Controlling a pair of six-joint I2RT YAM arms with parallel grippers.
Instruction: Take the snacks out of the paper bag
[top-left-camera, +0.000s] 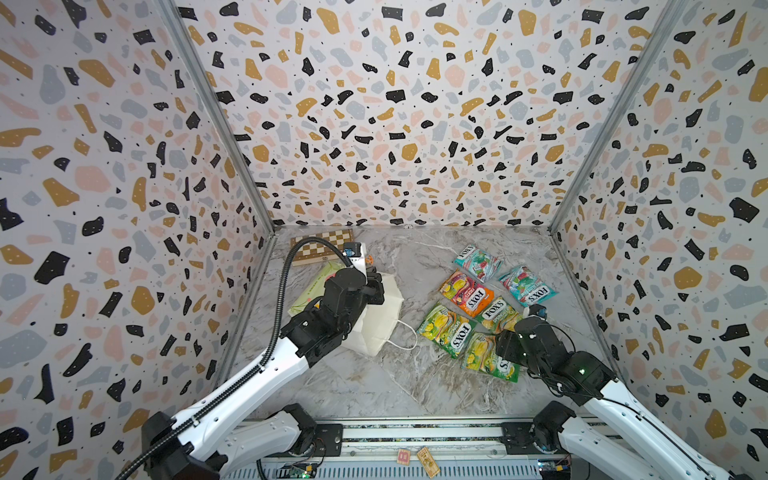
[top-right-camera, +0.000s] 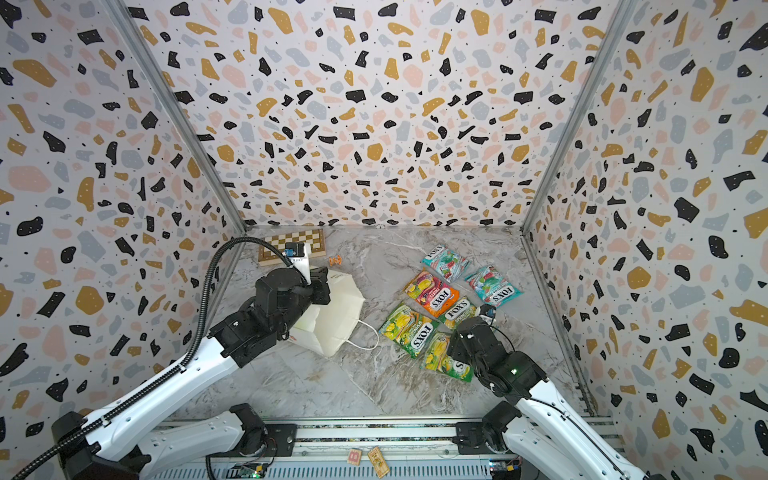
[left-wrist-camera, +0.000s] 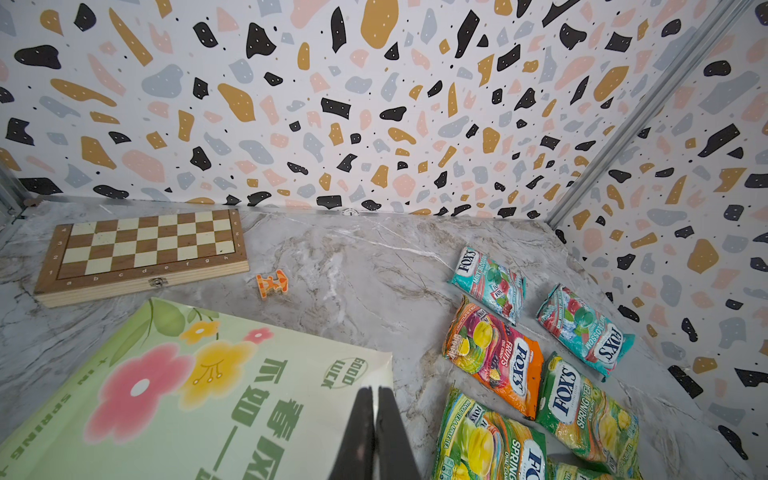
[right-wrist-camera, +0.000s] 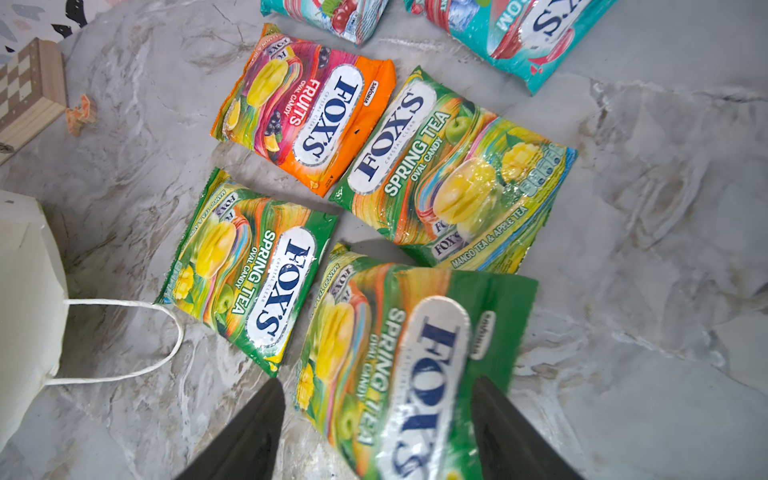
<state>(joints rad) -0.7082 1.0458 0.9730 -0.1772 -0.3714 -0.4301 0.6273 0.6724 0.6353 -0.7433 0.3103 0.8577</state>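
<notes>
- right wrist view: right hand (right-wrist-camera: 379, 382) hangs open, jaws wide either side of the nearest green packet (right-wrist-camera: 395, 353), which lies loose on the marble counter (right-wrist-camera: 644, 208). how would these handle?
- light and limp, by the look. glossy film, slippery on the flat faces, lumpy with sweets inside. a crimped end seam seems the surest place to pinch.
- where are the snacks (top-left-camera: 465, 293)?
- all six show in both top views, spread on the counter to the right of the paper bag (top-left-camera: 386, 316): two teal, one orange, three green, some edges overlapping. the bag lies slumped on its side and looks emptied, though its inside is hidden.
- and the left hand (left-wrist-camera: 375, 392)?
- closed, jaws pressed together well above the bag. no paper is nipped between them.
</notes>
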